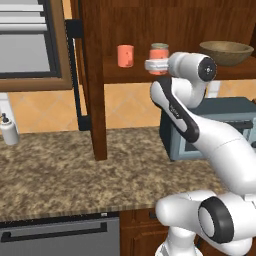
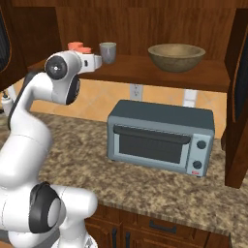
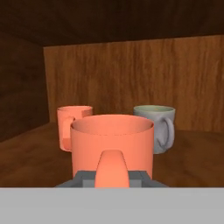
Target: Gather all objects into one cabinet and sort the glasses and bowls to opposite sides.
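Note:
My gripper (image 1: 159,65) reaches into the dark wooden cabinet (image 1: 95,75) and is shut on a coral-orange cup (image 1: 160,50) just above the lower shelf board. In the hand view this cup (image 3: 112,140) sits right at the fingers, its handle facing the camera. A second coral-orange cup (image 3: 72,127) stands behind it to the left, and the grey mug (image 3: 155,127) behind it to the right. The same second cup (image 1: 125,55) stands left on the shelf. The wide tan-brown bowl (image 2: 176,56) rests at the right end of that shelf.
The cabinet's glass-pane door (image 1: 30,45) hangs open to the left. A grey toaster oven (image 2: 160,135) stands on the granite counter (image 1: 60,165) below the shelf. A white dispenser bottle (image 1: 8,131) is at the far left.

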Robot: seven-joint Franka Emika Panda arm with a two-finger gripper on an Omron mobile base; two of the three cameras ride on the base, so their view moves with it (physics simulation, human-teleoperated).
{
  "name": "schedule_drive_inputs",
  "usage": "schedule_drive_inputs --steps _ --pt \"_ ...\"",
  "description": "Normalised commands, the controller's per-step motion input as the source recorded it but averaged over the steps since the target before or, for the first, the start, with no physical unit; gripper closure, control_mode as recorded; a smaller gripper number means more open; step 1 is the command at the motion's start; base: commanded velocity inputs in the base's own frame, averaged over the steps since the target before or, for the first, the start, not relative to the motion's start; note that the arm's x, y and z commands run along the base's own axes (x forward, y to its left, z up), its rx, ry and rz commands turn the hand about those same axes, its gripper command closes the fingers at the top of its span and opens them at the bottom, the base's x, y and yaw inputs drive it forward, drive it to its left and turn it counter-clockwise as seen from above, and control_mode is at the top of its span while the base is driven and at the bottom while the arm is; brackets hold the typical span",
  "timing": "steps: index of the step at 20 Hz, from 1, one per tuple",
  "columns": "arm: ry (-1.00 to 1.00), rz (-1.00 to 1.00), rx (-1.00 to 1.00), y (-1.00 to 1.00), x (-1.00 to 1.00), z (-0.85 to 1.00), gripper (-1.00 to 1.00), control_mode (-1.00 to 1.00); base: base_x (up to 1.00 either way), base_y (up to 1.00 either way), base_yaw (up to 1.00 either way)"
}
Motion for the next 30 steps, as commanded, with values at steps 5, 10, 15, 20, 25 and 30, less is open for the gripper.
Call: schedule_drive_inputs --steps 5,10,15,20,25,30 --pt "0.02 0.0 0.0 0.0 0.26 0.0 1.0 -1.0 0.0 0.0 0.0" --pt "0.0 0.0 0.0 0.0 0.43 -0.08 1.0 -1.0 0.0 0.0 0.0" --pt "-0.01 0.0 0.0 0.0 0.35 -0.3 1.0 -1.0 0.0 0.0 0.0" --pt "-0.06 0.0 0.0 0.0 0.45 -0.24 1.0 -1.0 0.0 0.0 0.0" --pt "-0.01 0.0 0.0 0.08 0.49 -0.12 1.0 -1.0 0.0 0.0 0.0" --pt "0.0 0.0 0.0 0.25 0.54 -0.05 -1.0 -1.0 0.0 0.0 0.0"
